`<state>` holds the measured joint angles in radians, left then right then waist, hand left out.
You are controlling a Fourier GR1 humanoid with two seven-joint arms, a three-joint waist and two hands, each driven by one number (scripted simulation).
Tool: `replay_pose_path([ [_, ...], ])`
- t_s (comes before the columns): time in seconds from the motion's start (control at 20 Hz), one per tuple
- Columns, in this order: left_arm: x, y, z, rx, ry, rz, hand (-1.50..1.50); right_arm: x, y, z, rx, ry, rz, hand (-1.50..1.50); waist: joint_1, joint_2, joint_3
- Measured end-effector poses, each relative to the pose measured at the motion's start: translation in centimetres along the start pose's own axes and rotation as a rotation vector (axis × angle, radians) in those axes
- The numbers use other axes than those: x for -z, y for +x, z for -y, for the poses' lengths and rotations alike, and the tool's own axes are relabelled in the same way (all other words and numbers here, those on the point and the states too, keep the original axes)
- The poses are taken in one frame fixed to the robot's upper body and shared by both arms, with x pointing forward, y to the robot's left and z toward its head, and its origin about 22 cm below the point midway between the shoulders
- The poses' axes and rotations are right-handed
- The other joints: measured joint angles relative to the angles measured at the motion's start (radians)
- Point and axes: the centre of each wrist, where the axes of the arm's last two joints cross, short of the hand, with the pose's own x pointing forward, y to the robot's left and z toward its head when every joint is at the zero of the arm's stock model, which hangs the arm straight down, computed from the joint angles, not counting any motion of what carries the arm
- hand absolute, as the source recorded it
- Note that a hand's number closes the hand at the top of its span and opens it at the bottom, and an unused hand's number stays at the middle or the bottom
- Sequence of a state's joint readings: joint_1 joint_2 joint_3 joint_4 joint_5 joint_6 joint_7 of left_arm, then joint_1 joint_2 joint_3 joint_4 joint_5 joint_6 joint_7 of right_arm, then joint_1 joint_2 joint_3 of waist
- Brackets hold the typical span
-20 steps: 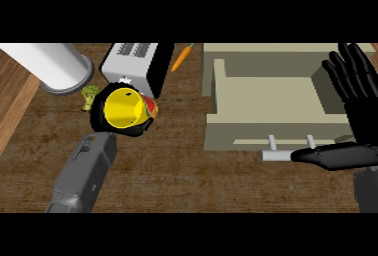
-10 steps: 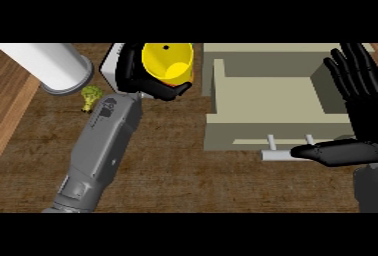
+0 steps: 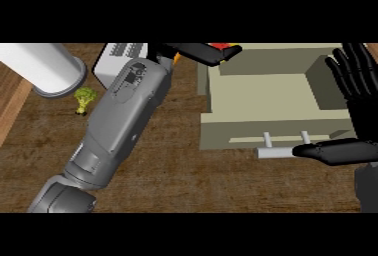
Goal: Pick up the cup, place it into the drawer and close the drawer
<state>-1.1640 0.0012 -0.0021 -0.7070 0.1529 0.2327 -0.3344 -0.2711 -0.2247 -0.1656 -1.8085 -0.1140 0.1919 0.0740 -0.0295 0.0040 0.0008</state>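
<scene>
**A:** What sat at the far left?

**B:** A white cylinder [image 3: 40, 67] stood on the wooden counter [image 3: 184, 175], its rimmed base down. Just near of it, to the right, stood a small green broccoli floret [image 3: 84, 98]. Right of the cylinder, at the far edge, was a white toaster-like appliance [image 3: 118, 57] with slots on top. I could read no writing or brand on any of them.

**B:** Then came the left forearm [image 3: 118, 125], a long grey limb running from the near left corner up to the far middle, covering part of the appliance.

**A:** And the left hand?

**B:** The left hand [image 3: 201, 52] was at the far edge, just over the far left corner of the open drawer [image 3: 221, 135]. Its black fingers were curled, and beside them showed a bit of red and a sliver of orange-yellow. That looked like the cup [image 3: 225, 48], but most of it was hidden, so I took the hand to be holding it without seeing the whole grip.

**A:** The drawer itself?

**B:** Beige, pulled out toward the near side, with a pale bar handle [image 3: 277, 151] on its front. No writing on it.

**A:** The right side?

**B:** The right hand [image 3: 354, 100] stood open at the right edge, fingers straight and spread, pointing far. Its thumb [image 3: 332, 151] stretched left and met the right end of the handle.
</scene>
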Motion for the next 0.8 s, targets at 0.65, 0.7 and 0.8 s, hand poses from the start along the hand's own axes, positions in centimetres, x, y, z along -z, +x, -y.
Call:
replay_pose_path([
  [0.65, 0.6, -2.2, 2.7, 0.190, -0.069, -0.274, 1.50, 1.5, 0.8, -1.2, 0.028, 0.067, 0.051, -1.50, -0.084, 0.025, 0.001],
  [0.7, 0.3, -2.6, 2.7, 0.204, -0.083, -0.293, 1.50, 1.7, 0.9, -1.3, 0.031, 0.075, 0.055, -1.50, -0.094, 0.027, 0.002],
  [0.8, 0.0, -3.1, 2.6, 0.223, -0.110, -0.320, 1.50, 2.1, 1.1, -1.2, 0.032, 0.085, 0.061, -1.50, -0.107, 0.031, 0.002],
])
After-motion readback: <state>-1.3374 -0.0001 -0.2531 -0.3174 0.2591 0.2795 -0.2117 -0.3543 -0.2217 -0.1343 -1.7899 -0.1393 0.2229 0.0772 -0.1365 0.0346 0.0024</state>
